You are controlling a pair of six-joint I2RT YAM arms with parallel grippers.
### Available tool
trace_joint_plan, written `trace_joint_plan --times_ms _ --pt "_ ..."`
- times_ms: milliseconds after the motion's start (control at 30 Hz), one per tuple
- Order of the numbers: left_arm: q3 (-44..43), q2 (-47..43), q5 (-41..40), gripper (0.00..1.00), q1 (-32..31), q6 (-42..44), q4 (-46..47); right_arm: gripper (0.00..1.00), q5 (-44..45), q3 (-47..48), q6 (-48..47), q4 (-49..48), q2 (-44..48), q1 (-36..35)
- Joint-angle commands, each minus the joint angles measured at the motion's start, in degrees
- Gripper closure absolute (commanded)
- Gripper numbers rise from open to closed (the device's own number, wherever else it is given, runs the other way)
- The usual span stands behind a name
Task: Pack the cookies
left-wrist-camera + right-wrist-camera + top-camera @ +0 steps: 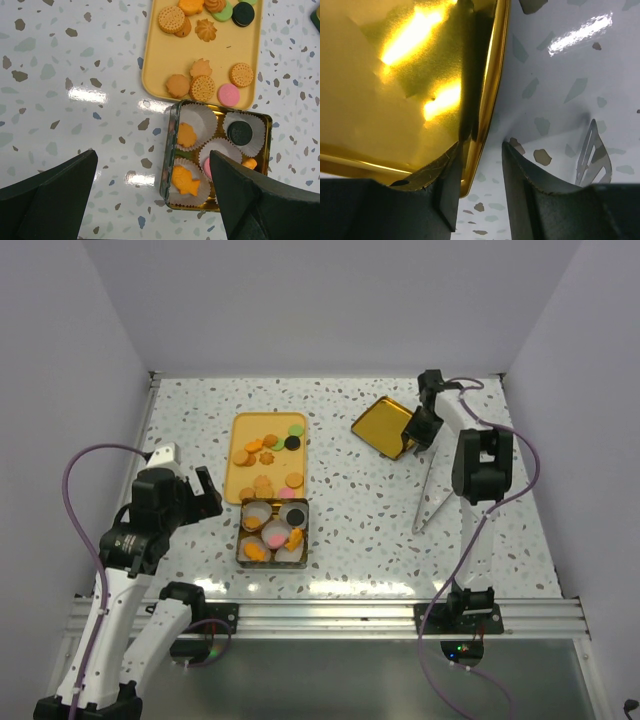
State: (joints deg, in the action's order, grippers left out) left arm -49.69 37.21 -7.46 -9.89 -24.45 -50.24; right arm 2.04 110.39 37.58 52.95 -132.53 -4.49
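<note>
right claw (480, 167): down at the lid. Fingers spread and straddling the lid's rim, one inside and one outside. The inner finger looks to touch the rim, with table showing between the rim and the outer finger, so I'm not pinching.
left claw (152, 160): spread wide, holding nothing, hovering over bare table just left of the tin.
table (60, 75): speckled white top, everything sits on it.
tray (165, 55): yellow, long axis running away from my bases. Its near end is just beyond the tin.
lid (395, 75): gold, far right, well apart from tin and tray.
tin (166, 165): open, just right of my left claw's centre line. My right finger overlaps its near corner in the left wrist view.
paper cups (200, 120): white, lining the tin. Several already hold a cookie.
cookies (202, 87): most are loose on the tray, in a near cluster by the tin and a far cluster at the other end. A few are in the tin.
key relation: the loose cookies lie ahead and right of the left claw, past the tin.
nearer arm: left, by far. I judge the next pick is its job, starting with the near cluster.
</note>
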Motion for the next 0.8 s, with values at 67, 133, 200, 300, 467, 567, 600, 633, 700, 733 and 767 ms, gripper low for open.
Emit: trace_joint_plan --times_ms 67,133,200,300,467,567,600,633,700,733,767 --pt "0.03 -0.30 0.00 0.00 -0.39 0.54 2.25 0.67 0.42 0.71 0.56 -1.80 -2.38 0.01" --pt "-0.14 -0.30 -0.09 0.00 -0.39 0.54 2.16 0.71 0.07 0.18 0.56 -2.32 -2.47 0.01" --pt "-0.14 -0.30 -0.18 0.00 -0.39 0.54 2.07 0.78 -0.37 0.09 0.39 -2.41 -1.86 0.01" --pt "-0.67 0.49 -0.45 0.00 -0.39 0.72 1.72 0.85 -1.16 -0.17 0.04 -2.41 -0.54 -0.08" --pt "-2.51 4.09 -0.45 0.00 -0.39 1.42 1.46 0.95 -1.87 -0.26 -1.02 -2.06 5.52 -0.60" --pt "-5.32 6.03 0.60 0.00 -0.39 2.30 2.77 0.99 -1.87 -0.53 -1.98 -1.45 10.07 -1.57" --pt "-6.20 6.38 0.96 0.00 -0.39 2.39 3.21 1.00 -1.87 -0.61 -2.16 -1.27 11.23 -2.01" --pt "-7.86 7.17 1.31 0.00 -0.39 2.73 3.65 1.00 -3.61 -0.79 -2.60 -0.92 12.37 -2.45" --pt "-10.32 8.31 2.89 0.00 -0.39 3.26 5.41 1.00 -4.24 -1.14 -2.86 -0.30 15.80 -4.38" --pt "-11.03 9.36 3.50 0.00 -0.39 3.53 6.02 1.00 -4.94 -1.31 -3.04 -0.21 16.94 -5.26" --pt "-11.65 9.89 4.90 0.00 -0.39 3.70 7.51 1.00 -5.03 -1.40 -2.95 -0.04 19.13 -7.09"
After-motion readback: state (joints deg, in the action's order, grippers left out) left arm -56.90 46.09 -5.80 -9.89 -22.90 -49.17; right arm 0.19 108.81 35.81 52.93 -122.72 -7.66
